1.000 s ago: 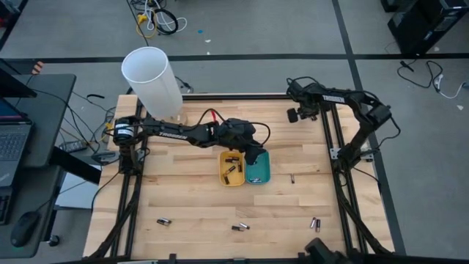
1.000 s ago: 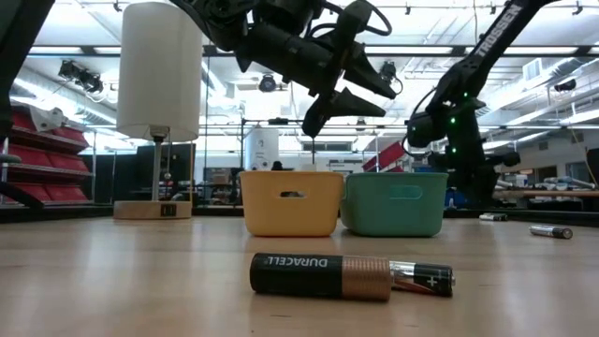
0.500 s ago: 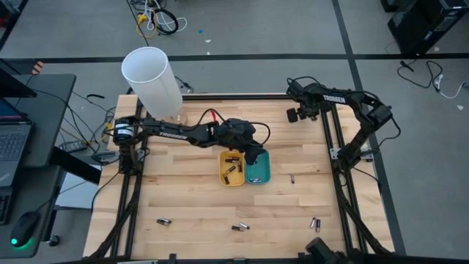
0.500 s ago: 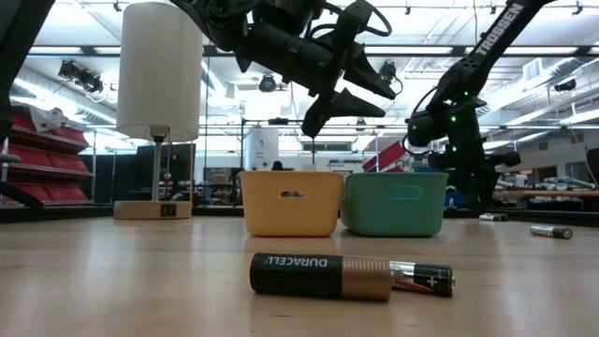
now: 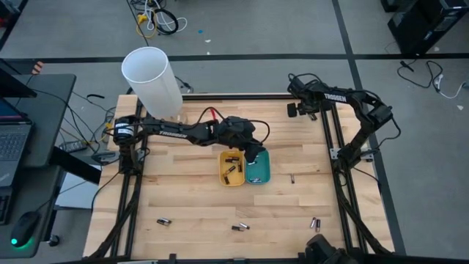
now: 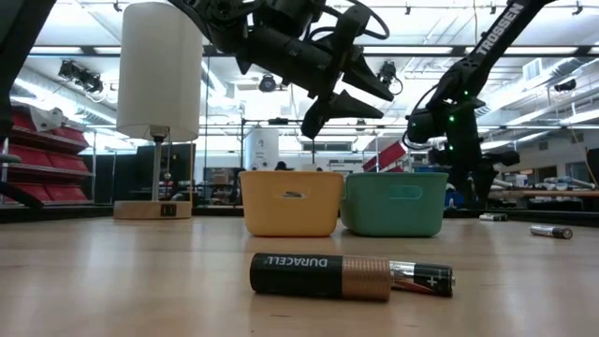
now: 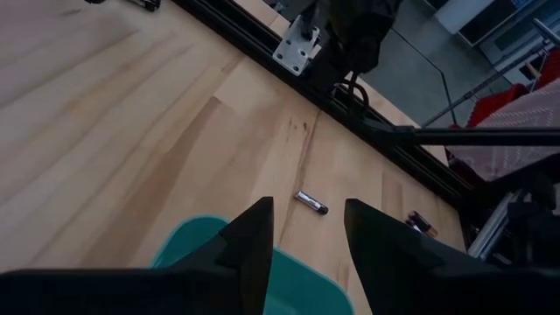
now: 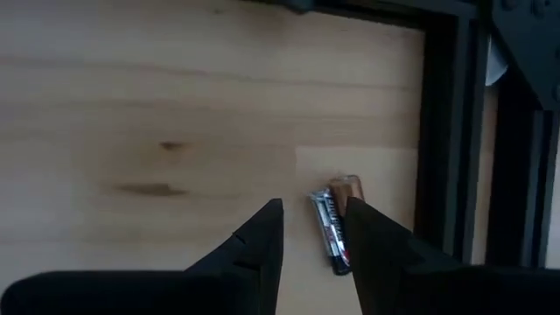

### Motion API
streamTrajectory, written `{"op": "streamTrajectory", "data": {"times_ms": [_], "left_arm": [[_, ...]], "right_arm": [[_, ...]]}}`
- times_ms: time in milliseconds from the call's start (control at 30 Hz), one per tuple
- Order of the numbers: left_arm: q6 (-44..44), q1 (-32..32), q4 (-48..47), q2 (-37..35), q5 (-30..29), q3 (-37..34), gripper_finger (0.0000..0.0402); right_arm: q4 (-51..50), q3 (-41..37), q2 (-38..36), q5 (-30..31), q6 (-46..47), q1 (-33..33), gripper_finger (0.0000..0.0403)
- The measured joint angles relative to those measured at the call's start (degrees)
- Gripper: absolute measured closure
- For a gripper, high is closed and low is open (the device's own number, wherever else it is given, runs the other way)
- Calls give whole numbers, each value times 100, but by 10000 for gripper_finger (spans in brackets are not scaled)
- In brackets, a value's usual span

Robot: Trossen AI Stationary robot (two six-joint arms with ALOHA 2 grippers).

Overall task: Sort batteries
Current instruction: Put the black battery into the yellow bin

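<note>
My left gripper [image 5: 253, 155] hangs open and empty over the teal tray [image 5: 259, 171], which stands beside the yellow tray [image 5: 232, 170]. The left wrist view shows its fingers [image 7: 306, 236] above the teal tray's rim [image 7: 197, 241]. Several batteries [image 5: 233, 164] lie in the yellow tray. Others lie loose on the table [image 5: 293, 178], [image 5: 163, 221], [image 5: 240, 226], [image 5: 315, 222]. My right gripper [image 5: 292, 112] is open above the table's far right corner. A dark, copper-ended battery [image 8: 335, 229] lies on the wood below its fingers [image 8: 312, 219].
A tall white cylinder lamp [image 5: 150, 79] stands at the far left corner. Black frame rails [image 5: 333, 158] run along the table's edges. In the low view a large Duracell battery [image 6: 321, 276] and a slimmer one [image 6: 426, 278] lie near the camera, in front of both trays.
My right gripper has shifted a little toward the table's far edge, still open. The left gripper stays open over the teal tray.
</note>
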Motion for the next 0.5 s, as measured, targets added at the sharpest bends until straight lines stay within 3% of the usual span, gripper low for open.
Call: {"op": "streamTrajectory", "data": {"times_ms": [200, 500], "left_arm": [[0, 0, -5, 0, 88, 0, 243], [9, 43, -42, 0, 238, -2, 243]], "right_arm": [[-57, 0, -2, -740, 875, -152, 292], [163, 0, 7, -401, 1291, -149, 292]]}}
